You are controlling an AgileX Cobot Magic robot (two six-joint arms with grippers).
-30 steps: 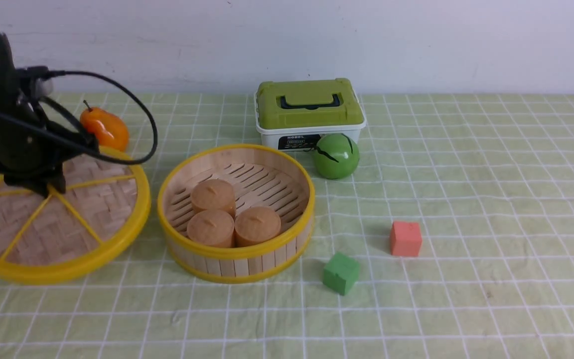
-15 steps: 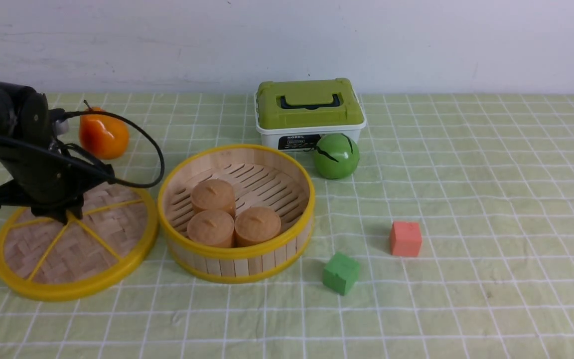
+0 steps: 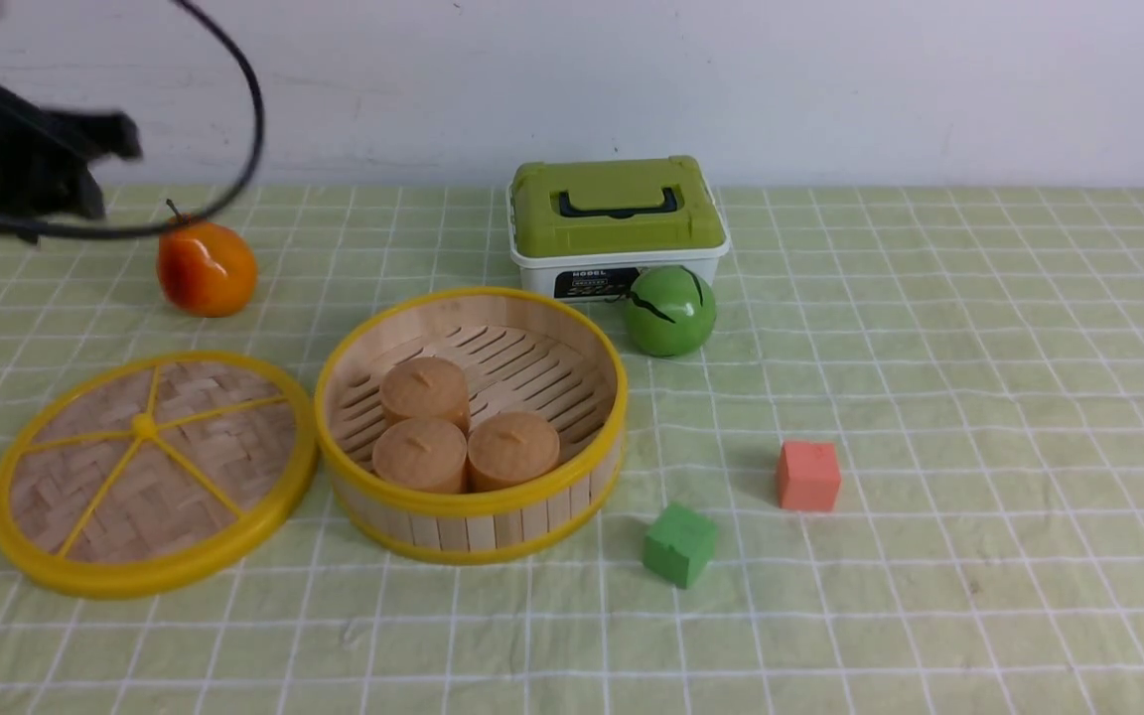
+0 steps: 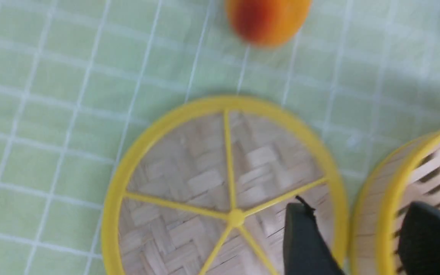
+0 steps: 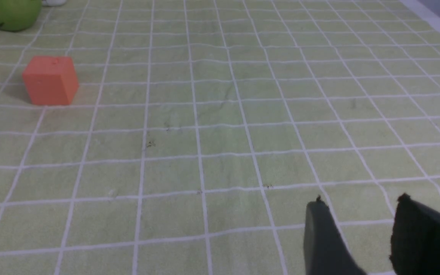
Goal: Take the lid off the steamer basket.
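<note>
Moved: left gripper [image 4: 357, 206], raised off the lid [image 4: 236, 217]
Left fingers: parted (nothing held)
Lid: laid beside steamer basket [image 3: 473, 516]

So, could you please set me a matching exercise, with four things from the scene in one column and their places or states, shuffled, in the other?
Things
1. The lid
2. The steamer basket
3. The red cube
4. The left gripper's fingers

Places or states
A. Uncovered, with three round brown pieces inside
B. Apart, with nothing between them
C. Lying on the cloth, to the left of the steamer basket
D. On the cloth, to the right of the green cube

Right pairs
1-C, 2-A, 3-D, 4-B
</note>
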